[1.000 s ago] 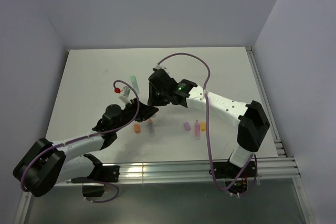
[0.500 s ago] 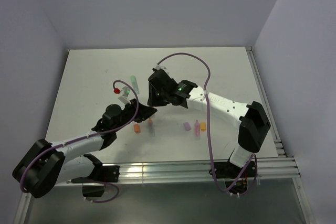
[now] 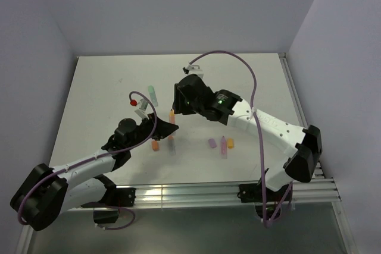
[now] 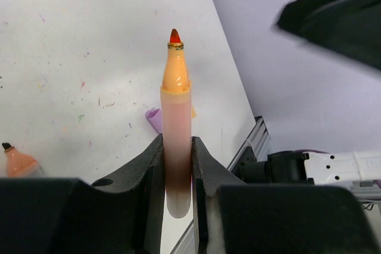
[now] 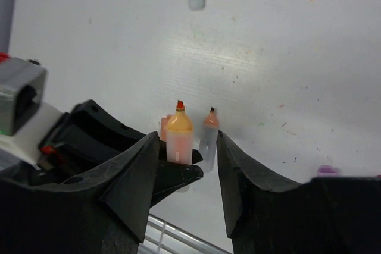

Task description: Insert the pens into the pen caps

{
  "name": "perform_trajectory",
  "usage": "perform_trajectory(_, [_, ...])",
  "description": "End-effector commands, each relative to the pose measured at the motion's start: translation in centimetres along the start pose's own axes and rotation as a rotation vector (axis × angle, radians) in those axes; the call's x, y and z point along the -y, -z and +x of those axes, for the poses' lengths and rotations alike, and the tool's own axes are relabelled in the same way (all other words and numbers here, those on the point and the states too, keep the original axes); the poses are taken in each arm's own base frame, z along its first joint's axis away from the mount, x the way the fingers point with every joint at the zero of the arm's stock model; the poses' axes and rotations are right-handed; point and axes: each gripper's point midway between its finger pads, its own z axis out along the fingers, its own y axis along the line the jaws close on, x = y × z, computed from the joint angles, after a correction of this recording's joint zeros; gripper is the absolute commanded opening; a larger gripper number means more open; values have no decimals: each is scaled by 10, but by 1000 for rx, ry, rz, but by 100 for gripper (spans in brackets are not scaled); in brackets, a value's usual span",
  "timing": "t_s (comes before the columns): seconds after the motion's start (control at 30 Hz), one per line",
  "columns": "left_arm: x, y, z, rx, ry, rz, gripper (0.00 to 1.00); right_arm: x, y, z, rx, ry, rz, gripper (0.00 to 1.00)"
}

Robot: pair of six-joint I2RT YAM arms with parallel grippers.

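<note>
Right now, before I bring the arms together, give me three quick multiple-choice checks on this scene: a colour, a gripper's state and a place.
1. What colour is the tip end of the pen in the left gripper?
A. Orange
B. Green
C. Purple

2. How does the right gripper stand?
A. Shut on a cap
B. Shut on a pen
C. Open, holding nothing

3. Where is the green pen?
A. In the left gripper
B. Lying on the table, on the far side of both grippers
C. In the right gripper

Answers:
1 A: the left wrist view shows an orange end above the clamping fingers.
2 C: the right wrist view shows the fingers apart with nothing gripped between them.
3 B: the top view shows it lying alone, untouched.
</note>
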Motion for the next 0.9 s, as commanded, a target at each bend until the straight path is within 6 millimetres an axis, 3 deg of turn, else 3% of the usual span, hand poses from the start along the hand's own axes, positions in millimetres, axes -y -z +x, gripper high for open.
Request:
perform_trajectory(0.0, [22,1,-4,-21,-58,66,0,6,40,-49,154,-23,12,52])
perform_trajectory(0.13, [28,8,-3,-36,-66,79,0,38,56,-53,183,-57,77,57])
perform_trajectory(0.23, [44,16,-7,-50,-78,111,0,83,59,-40,170,-111,136,57])
perform_trajectory(0.3, [63,20,-16,-51,-98,141,0,115,57,-16,137,-137,184,56])
perform_trajectory(0.33, [61,22,-14,-78,-101,112,0,133,55,-10,131,-165,224,56])
perform_trajectory(0.4, [81,27,-24,-83,-125,143,0,159,48,22,81,-193,278,55])
perform_trajectory(0.43, [85,28,-25,-91,-141,147,0,170,46,30,69,-218,308,54])
perform_trajectory(0.47, [84,30,-23,-116,-138,129,0,184,42,52,29,-220,344,54])
perform_trajectory(0.5, [98,33,-29,-112,-153,155,0,192,39,62,19,-226,367,53])
perform_trajectory(0.63, [115,43,-34,-127,-183,186,0,223,30,109,-57,-275,437,52])
perform_trajectory(0.73, [124,49,-38,-121,-196,205,0,238,27,129,-95,-306,485,51])
perform_trajectory(0.87, [131,55,-39,-116,-209,225,0,240,19,143,-120,-320,478,50])
